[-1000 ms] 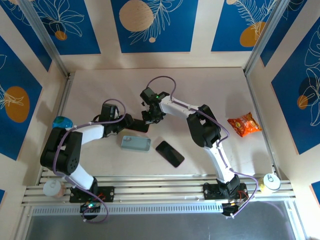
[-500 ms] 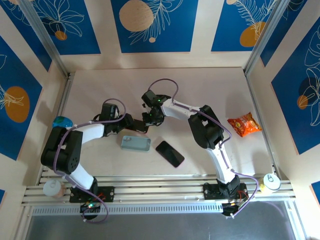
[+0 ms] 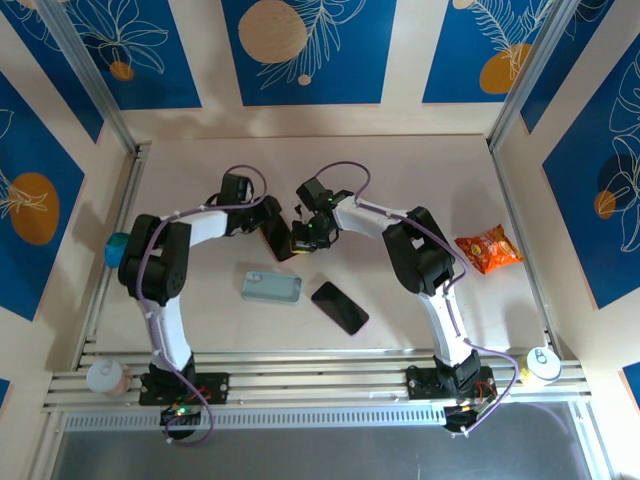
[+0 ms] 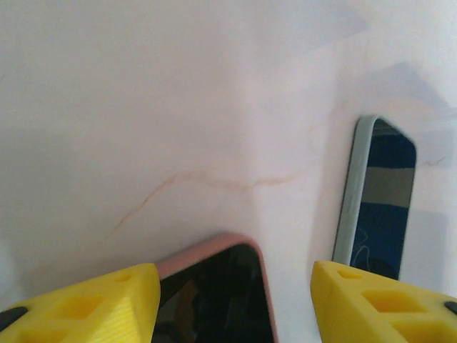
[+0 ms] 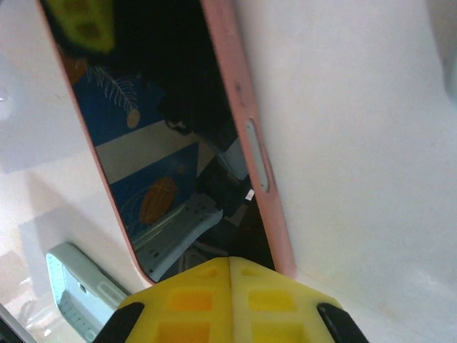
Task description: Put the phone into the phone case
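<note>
The left hand [image 4: 234,286] holds its yellow fingers [image 4: 86,304] apart, with a corner of the pink-rimmed phone [image 4: 211,296] lying flat between them. The right hand [image 5: 228,286] has its fingers closed together at the phone's opposite end. From above, both hands meet mid-tabletop [image 3: 400,170], with bare surface around them. The teal phone case [image 3: 270,287] lies nearer the arm bases, with a black phone [image 3: 340,307] just beside it. The right wrist view adds the phone's side button [image 5: 258,164] and mirror-like screen.

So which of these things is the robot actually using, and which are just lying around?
In the job: pink-rimmed phone, pale teal case, probably the black phone.
Lying about: orange snack bag, can, cup, blue object at the left wall.
</note>
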Motion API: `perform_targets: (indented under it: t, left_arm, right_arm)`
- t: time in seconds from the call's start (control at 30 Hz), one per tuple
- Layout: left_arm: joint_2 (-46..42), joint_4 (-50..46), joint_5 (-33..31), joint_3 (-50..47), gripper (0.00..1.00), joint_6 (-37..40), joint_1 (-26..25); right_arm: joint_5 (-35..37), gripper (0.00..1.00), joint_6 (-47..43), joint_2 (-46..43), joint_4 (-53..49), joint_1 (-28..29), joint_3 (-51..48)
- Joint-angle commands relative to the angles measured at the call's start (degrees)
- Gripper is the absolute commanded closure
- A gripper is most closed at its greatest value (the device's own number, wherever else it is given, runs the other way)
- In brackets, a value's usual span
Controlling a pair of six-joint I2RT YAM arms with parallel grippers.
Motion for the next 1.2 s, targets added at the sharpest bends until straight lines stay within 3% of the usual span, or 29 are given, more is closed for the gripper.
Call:
perform_targets:
  t: [0.0,0.23,0.4,0.57,0.83,1.17]
  left_arm:
    - [5.6,-2.1,0.6,6.9,0.41,2.1,-0.4]
    - [14.2,-5.5,2.7,20.1,0.41,1.9,-1.0]
    - [14.7,-6.0,3.4,23.3,0.41,1.5,-1.1]
    - [6.8,-5.2,3.1,17.8,0.4,2.5,-0.4]
    - [-6.2,-3.6,1.6,0.7,0.4,2.5,-0.1]
    - [-9.4,0.6,2.9,-9.8,0.4,-1.1,-0.4]
  right_arm:
    - [0.4,1.0,1.2,3.2,-4.4,-1.2,1.7]
    - [0.2,1.0,2.4,3.8,-2.3,-3.5,3.7]
    - [-1.2,1.0,2.9,3.6,-0.6,-4.1,4.3]
    - [-2.0,1.0,3.4,1.5,1.4,-3.9,3.0]
    - [-4.8,1.0,1.7,-1.3,1.8,-2.2,2.0]
    - [-6.2,1.0,1.3,-2.2,2.3,-1.4,-0.5]
